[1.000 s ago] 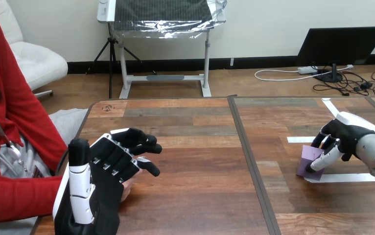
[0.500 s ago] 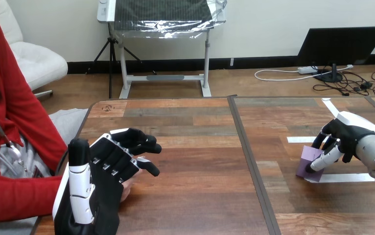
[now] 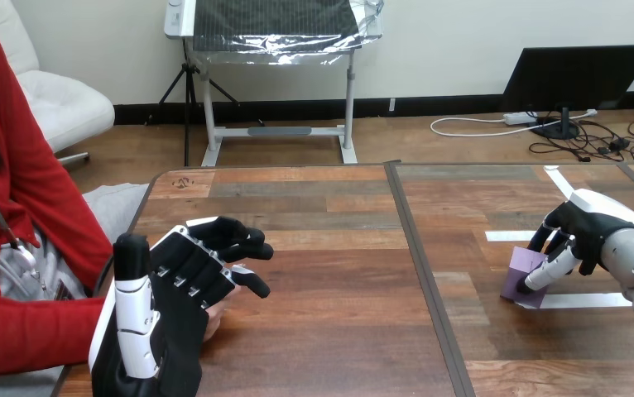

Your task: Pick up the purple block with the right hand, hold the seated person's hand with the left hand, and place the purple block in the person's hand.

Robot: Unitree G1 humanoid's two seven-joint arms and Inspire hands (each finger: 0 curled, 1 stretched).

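The purple block (image 3: pixel 519 279) rests on the table's right half, on a strip of white tape (image 3: pixel 587 300). My right hand (image 3: pixel 580 229) is shut on it: the thumb lies across its near face and the fingers reach down behind it. At the table's left front edge my left hand (image 3: pixel 173 310) lies over the person's hand (image 3: pixel 213 321), with its fingers half curled in the air. Only a small part of the person's hand shows under my palm. The red sleeve (image 3: pixel 24 331) leads into it from the left.
The wooden table (image 3: pixel 338 331) has a dark seam (image 3: pixel 423 273) running front to back down its middle. More white tape strips (image 3: pixel 506 236) lie on the right half. The person sits at the left side.
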